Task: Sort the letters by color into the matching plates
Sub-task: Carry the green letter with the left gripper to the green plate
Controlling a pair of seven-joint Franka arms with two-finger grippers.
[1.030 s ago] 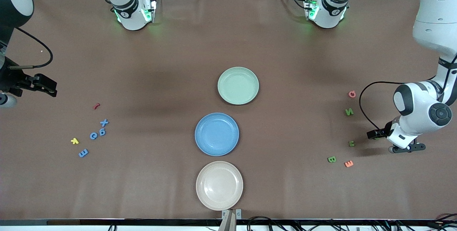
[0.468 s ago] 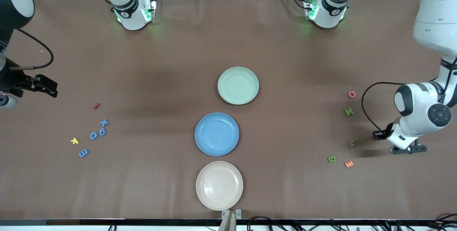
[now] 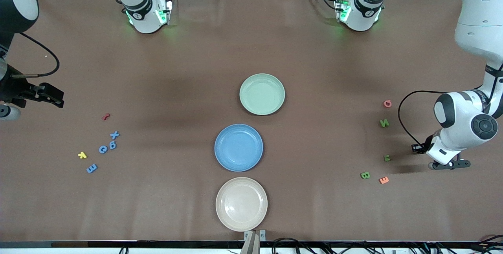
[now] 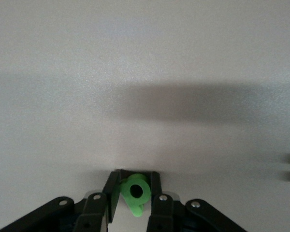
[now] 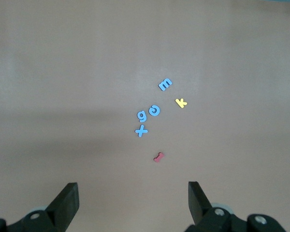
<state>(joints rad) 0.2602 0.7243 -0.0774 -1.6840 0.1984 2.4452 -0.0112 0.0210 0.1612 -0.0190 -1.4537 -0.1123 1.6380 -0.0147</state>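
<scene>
1. Brown tabletop (image 3: pixel 165 69), bases along the top edge; all three plates are empty, so nothing is sorted yet.
2. Nearest the front edge, mid-tabletop: beige plate (image 3: pixel 241 203), not a target. Then blue plate (image 3: pixel 238 147), then green plate (image 3: pixel 262 94), in a rough row running away from the camera.
3. Left arm's end: green B (image 3: pixel 365 175) beside an orange E (image 3: pixel 384 180); farther back another green letter (image 3: pixel 386 158), green N (image 3: pixel 384 123), then a pink letter (image 3: pixel 387 103).
4. Left gripper (image 4: pixel 134 209) is low over the tabletop near that end's edge; its fingers (image 4: pixel 112 192) are pinched on a fourth green letter (image 4: pixel 135 192), seen in the wrist view. Judged as first pick, just grasped; it goes to the green plate.
5. Right arm's end: blue E (image 3: pixel 91 168), yellow letter (image 3: pixel 82 154), blue C (image 3: pixel 103 149), blue g (image 3: pixel 112 145), blue X (image 3: pixel 114 134), then a red piece (image 3: pixel 105 116).
6. Right gripper (image 5: pixel 133 200) waits over that end's edge, fingers fully apart, empty.
7. Left to do: all four green, all four blue. Routes to the plates look clear; yellow, red, orange and pink letters lie close to the targets, so a mis-pick is possible.
</scene>
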